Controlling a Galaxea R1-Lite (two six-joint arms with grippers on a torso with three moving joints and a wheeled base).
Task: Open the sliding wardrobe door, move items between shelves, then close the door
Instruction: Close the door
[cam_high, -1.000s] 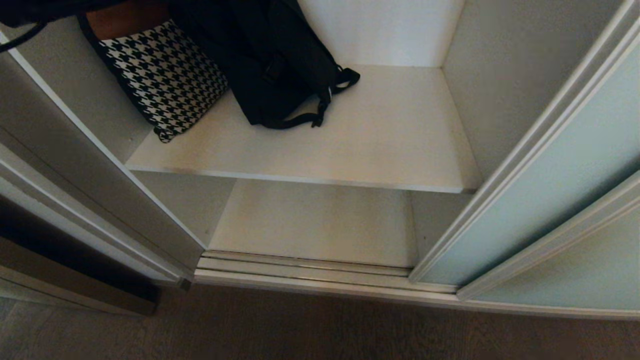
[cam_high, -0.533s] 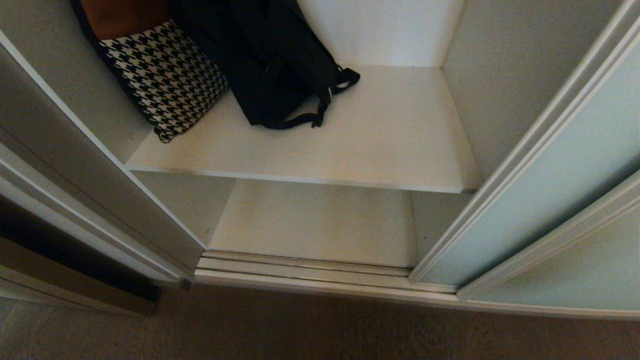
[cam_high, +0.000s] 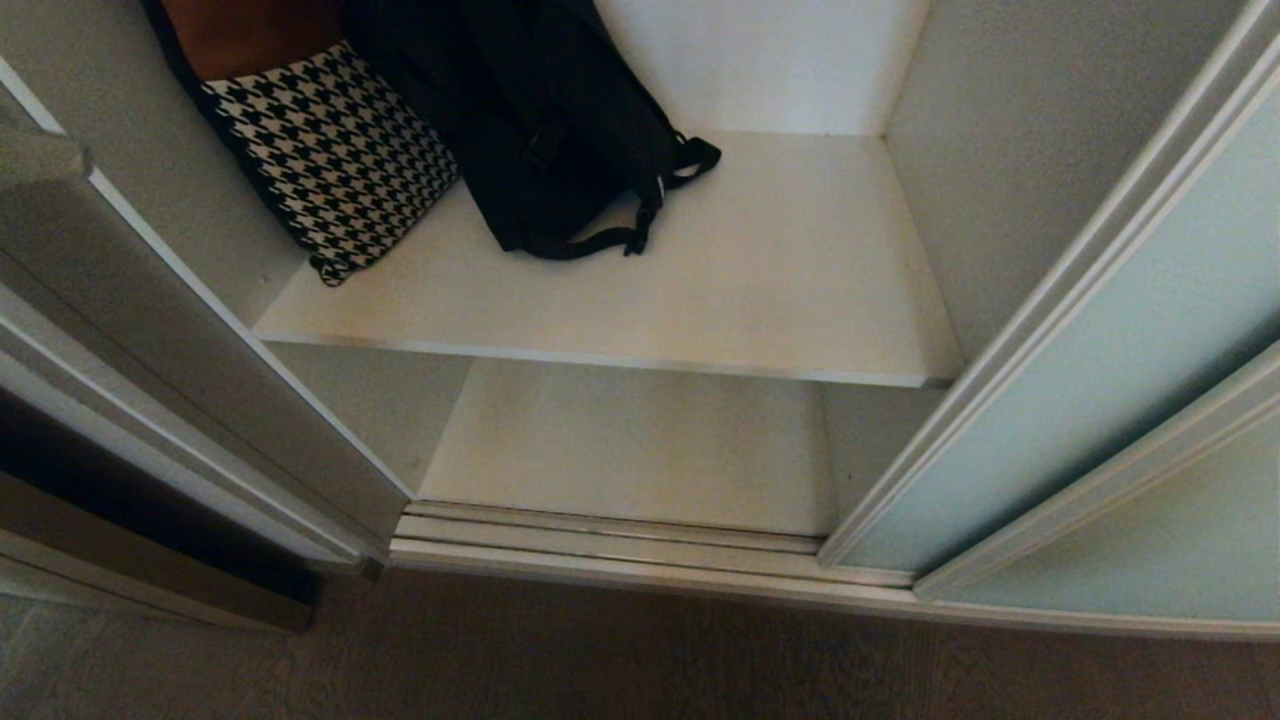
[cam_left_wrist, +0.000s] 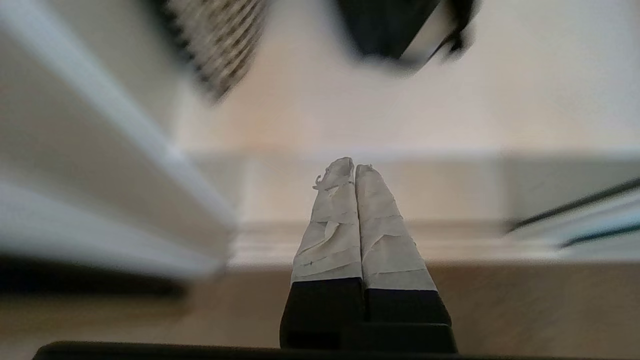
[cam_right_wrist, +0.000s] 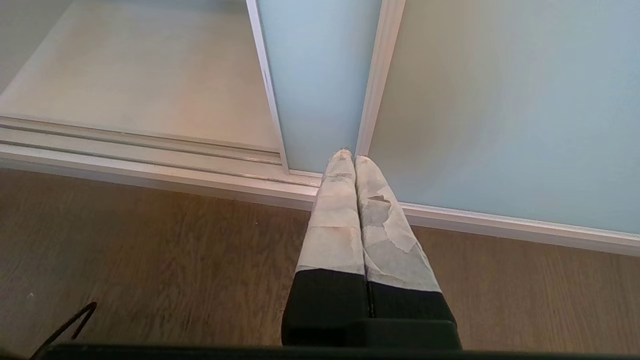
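- Black bag (cam_high: 545, 120) — soft and slumped — lies on the upper shelf (cam_high: 760, 290) inside the open wardrobe, at the back left of that board, with its straps trailing toward the middle of the shelf. It leans beside a houndstooth cushion (cam_high: 330, 160) that stands against the left wall.
- Its long axis runs from the back of the shelf forward and toward the robot's right, ending in the strap loop nearest the open front.
- Left tool (cam_left_wrist: 354, 172) has its two taped fingers pressed flat together with nothing between them. In the left wrist view it hangs in front of the wardrobe opening, low, with the shelf edge beyond its tips and the bag farther in and above — well apart from it.
- From that tool the bag lies ahead, deeper into the cabinet. Judged from this, the left arm is the nearer one, since the bag sits on the left half of the shelf.
- Right tool (cam_right_wrist: 348, 156) is likewise closed on nothing, parked low over the wood floor (cam_right_wrist: 150, 260), pointing at the foot of the sliding wardrobe door (cam_right_wrist: 320, 75) on the right side — away from the bag.
- Lower shelf (cam_high: 630, 440) sits directly beneath the upper one, and the door is slid aside to the right, leaving the opening free.
- If the bag is to go down a level, the left tool would need to open, then reach in over the front edge of the upper shelf toward the straps; closing the door looks like what remains otherwise.
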